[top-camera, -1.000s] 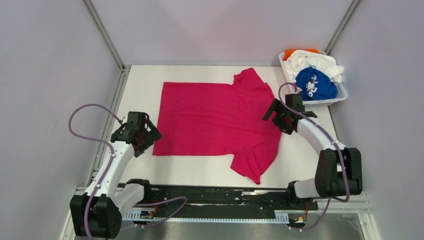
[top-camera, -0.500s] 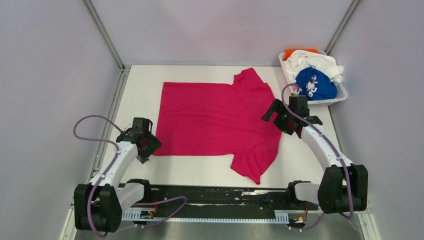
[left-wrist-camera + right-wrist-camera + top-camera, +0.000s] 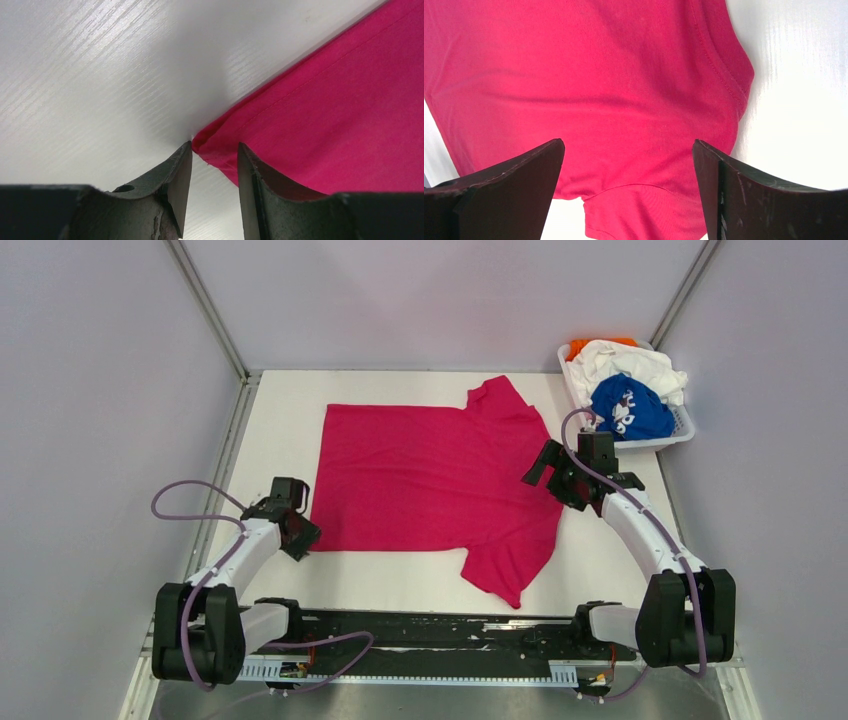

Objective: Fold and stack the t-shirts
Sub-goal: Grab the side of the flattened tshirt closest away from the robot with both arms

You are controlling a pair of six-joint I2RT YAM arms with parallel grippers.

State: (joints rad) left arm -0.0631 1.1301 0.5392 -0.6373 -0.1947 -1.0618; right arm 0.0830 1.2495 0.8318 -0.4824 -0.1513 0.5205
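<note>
Left gripper (image 3: 214, 146), jaws half apart, straddles the near-left hem corner of the magenta t-shirt (image 3: 430, 475) without clamping it. The soft knit lies spread flat on the white wood-grain table (image 3: 280, 410). Right gripper (image 3: 550, 468) gapes wide, empty, over the shirt's right edge. At far right, a white slotted plastic basket (image 3: 683, 430) holds a crumpled blue t-shirt (image 3: 630, 410), a white t-shirt (image 3: 630, 362) and an orange t-shirt (image 3: 585, 344).

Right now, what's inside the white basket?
An orange t-shirt at the back, a white t-shirt in the middle, a blue t-shirt with white print in front, all bunched. They cover the basket floor; anything beneath is hidden.
</note>
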